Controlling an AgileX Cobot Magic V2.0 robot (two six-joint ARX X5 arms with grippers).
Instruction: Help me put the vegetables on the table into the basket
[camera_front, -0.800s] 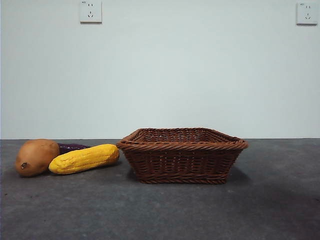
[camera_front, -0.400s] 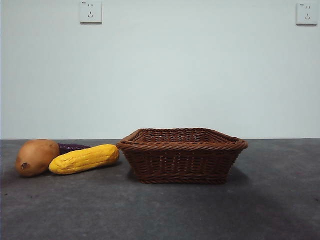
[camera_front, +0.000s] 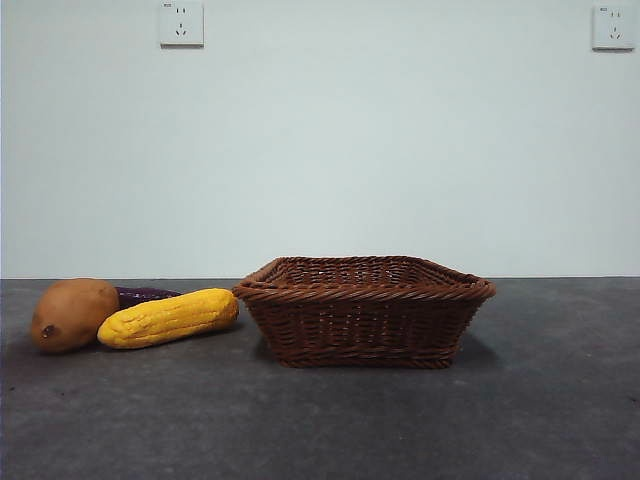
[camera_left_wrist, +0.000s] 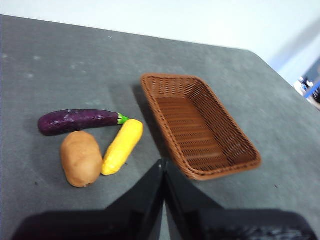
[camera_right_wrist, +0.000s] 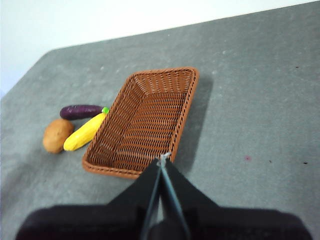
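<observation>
1. Left gripper (camera_left_wrist: 162, 167): jaws pressed together, nothing between them. It hangs high above the table, well clear of every item, tips aimed toward the gap between the vegetables and the basket.
2. Right gripper (camera_right_wrist: 162, 162): jaws likewise clenched and empty, raised over the near rim of the basket (camera_right_wrist: 145, 122). Neither arm shows in the front view; both are rising.
3. Basket (camera_front: 365, 310): empty, upright, standing flat on the table. No part of the task is done yet.
4. Potato (camera_left_wrist: 81, 158), corn cob (camera_left_wrist: 121, 146) and eggplant (camera_left_wrist: 77, 120) lie clustered just beside the basket's long side. The corn touches or nearly touches the potato; the eggplant lies behind both, its green stem at the corn's tip.
5. Judgement: the cluster is nearer the left gripper, so that arm likely picks first. Tight grouping may cause a neighbour to be nudged.
6. Table (camera_front: 540, 420): dark grey, matte, faintly speckled.
7. Room: plain pale wall with two wall sockets (camera_front: 181, 22) high up.
</observation>
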